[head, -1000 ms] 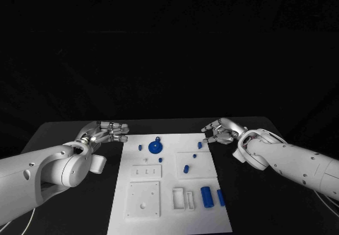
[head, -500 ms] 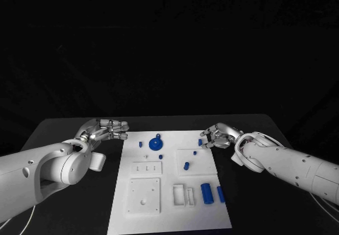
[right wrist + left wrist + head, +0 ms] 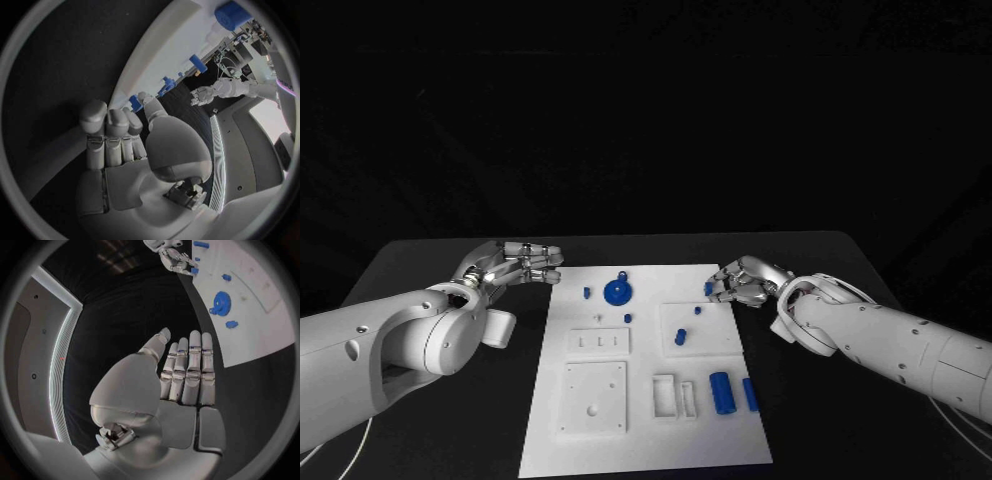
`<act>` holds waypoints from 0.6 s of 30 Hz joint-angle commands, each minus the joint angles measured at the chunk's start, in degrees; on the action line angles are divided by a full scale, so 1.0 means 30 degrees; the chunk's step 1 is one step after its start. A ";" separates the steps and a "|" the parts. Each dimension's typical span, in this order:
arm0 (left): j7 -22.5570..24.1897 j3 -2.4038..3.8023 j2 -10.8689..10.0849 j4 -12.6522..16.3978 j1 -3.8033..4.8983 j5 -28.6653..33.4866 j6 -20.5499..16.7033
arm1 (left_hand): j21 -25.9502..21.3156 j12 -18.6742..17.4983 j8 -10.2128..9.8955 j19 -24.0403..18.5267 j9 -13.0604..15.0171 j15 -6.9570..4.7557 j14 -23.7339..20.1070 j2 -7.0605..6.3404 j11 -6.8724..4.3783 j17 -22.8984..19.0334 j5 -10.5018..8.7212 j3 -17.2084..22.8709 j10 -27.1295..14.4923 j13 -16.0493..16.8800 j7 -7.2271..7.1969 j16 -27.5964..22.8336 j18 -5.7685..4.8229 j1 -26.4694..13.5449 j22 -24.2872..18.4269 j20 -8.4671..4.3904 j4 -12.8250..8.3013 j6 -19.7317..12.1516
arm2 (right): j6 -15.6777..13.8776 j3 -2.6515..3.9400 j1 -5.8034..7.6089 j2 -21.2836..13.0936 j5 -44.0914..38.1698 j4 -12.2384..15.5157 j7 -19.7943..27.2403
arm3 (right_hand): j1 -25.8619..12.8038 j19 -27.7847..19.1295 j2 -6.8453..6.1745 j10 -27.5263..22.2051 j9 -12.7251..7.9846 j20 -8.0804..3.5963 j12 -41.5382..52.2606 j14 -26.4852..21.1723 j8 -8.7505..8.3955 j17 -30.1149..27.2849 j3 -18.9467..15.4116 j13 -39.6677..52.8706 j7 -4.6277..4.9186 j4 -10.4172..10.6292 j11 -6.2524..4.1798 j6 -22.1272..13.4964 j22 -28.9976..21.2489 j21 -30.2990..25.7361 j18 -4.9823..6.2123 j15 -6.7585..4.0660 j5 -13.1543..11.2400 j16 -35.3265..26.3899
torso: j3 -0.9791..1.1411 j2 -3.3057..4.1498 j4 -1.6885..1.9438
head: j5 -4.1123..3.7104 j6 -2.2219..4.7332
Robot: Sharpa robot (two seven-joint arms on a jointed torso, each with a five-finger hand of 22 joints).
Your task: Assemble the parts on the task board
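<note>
Left robot hand seen from behind, palm up, fingers straight and held close together, thumb alongside, nothing in grasp. Hand over black counter, beside edge of white task board. Fingertips near board edge; contact cannot be told. Blue parts on board: large cylinder, smaller peg, small piece, another just by fingertips. Right robot hand beyond board, fingers curled; grasp cannot be told.

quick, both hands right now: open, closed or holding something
Left hand: open, fingers straight, holding nothing, beside the task board.
Right hand: fingers curled at the board's edge; a hold cannot be told.
</note>
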 commanded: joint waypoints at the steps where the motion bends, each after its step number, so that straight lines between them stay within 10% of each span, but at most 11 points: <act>1: 0.0109 0.0012 -0.0003 0.0054 0.0004 -0.0064 0.0363 | -0.0061 -0.0013 -0.0016 0.0109 0.0002 0.0031 -0.0060 0.0046 0.0012 -0.0011 -0.0091 -0.0084 -0.0125 0.0020 0.0002 -0.0079 0.0010 -0.0069 -0.0033 0.0025 -0.0040 -0.0132 | 0.0235 -0.0026 -0.0061 0.0088 -0.0126 -0.0007 -0.0014 | -0.0111 0.0669 0.0278 0.0057 0.0004 0.0033 0.0129 0.0029 -0.0079 0.0038 0.0447 0.0040 -0.0016 -0.0123 -0.0024 0.0250 0.1980 0.0146 0.0334 -0.0006 -0.0590 0.0106 | 0.0003 -0.0009 -0.0023 | 0.0014 -0.0013; 18: -0.0019 0.0012 -0.0033 0.0072 0.0006 -0.0090 0.0524 | -0.0090 -0.0019 -0.0015 0.0112 0.0003 0.0042 -0.0068 0.0073 0.0036 -0.0013 -0.0124 -0.0132 -0.0192 0.0019 0.0001 -0.0083 0.0003 -0.0113 -0.0036 0.0035 -0.0042 -0.0127 | 0.0078 -0.0026 -0.0069 0.0367 -0.0145 -0.0020 -0.0061 | -0.0644 0.0651 -0.0140 0.0121 0.0004 0.0007 0.0196 0.0039 -0.0079 0.0091 0.2058 0.0131 -0.0048 -0.0230 -0.0040 0.0415 0.1977 0.0200 0.0311 -0.0020 -0.1249 0.0071 | -0.0005 -0.0018 -0.0017 | 0.0081 -0.0010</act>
